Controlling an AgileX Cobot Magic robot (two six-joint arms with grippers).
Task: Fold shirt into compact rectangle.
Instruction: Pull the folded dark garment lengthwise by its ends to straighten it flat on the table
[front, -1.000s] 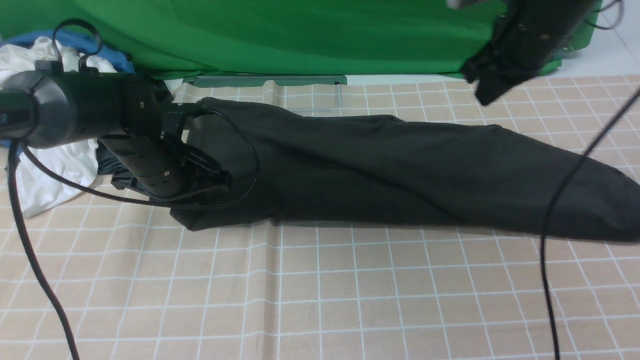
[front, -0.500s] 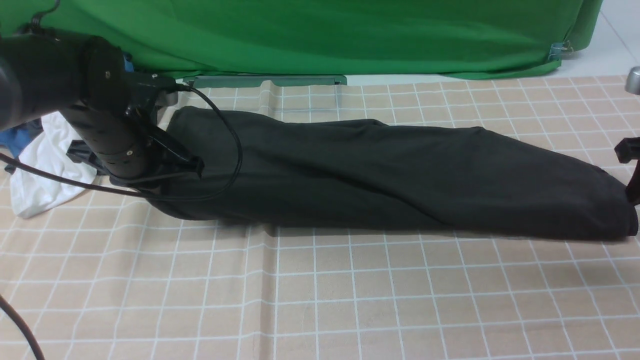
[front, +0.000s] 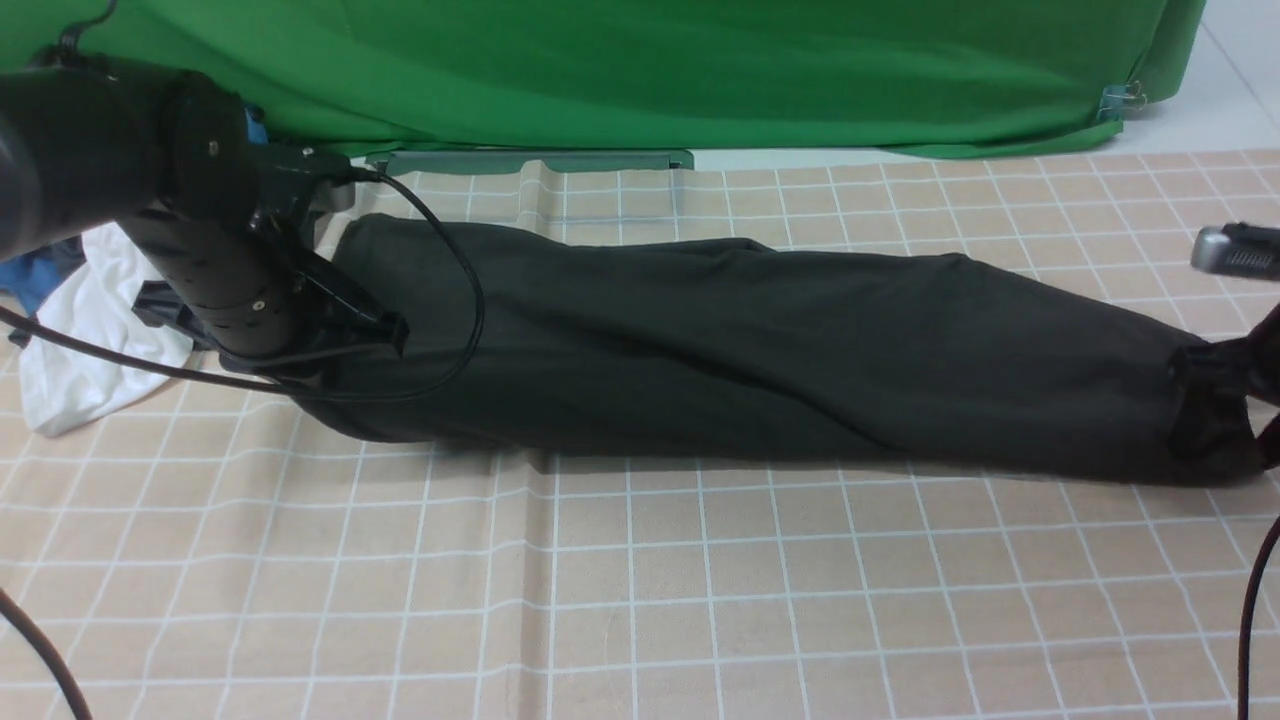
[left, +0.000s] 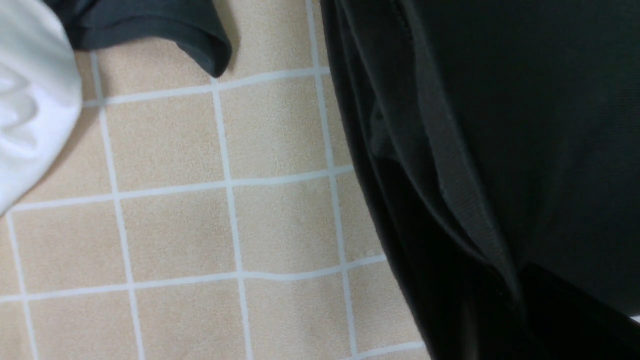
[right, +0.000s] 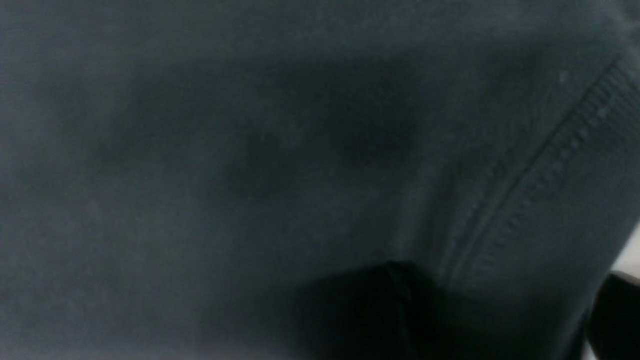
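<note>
The black shirt (front: 760, 350) lies as one long, narrow strip across the checked tablecloth, running left to right. My left gripper (front: 355, 330) is at its left end, shut on the fabric near the ribbed collar (left: 450, 175). The shirt's right end sits under my right gripper (front: 1215, 405). In the right wrist view its two dark fingertips (right: 385, 310) stand wide apart, open, over the hem seam (right: 530, 175), with cloth (right: 250, 150) filling the picture. The neck label and chest print are hidden.
A pile of clothes sits at the far left: a white shirt (front: 70, 370), a blue piece (front: 40, 275) and a dark teal-grey garment (left: 150, 25). A green backdrop (front: 640, 70) closes the back. Black cables hang at the left (front: 440, 300) and the right (front: 1250, 600).
The left arm has lifted the shirt's left end up and a little leftward, then held still. The right arm has come down from the upper right onto the shirt's right end.
</note>
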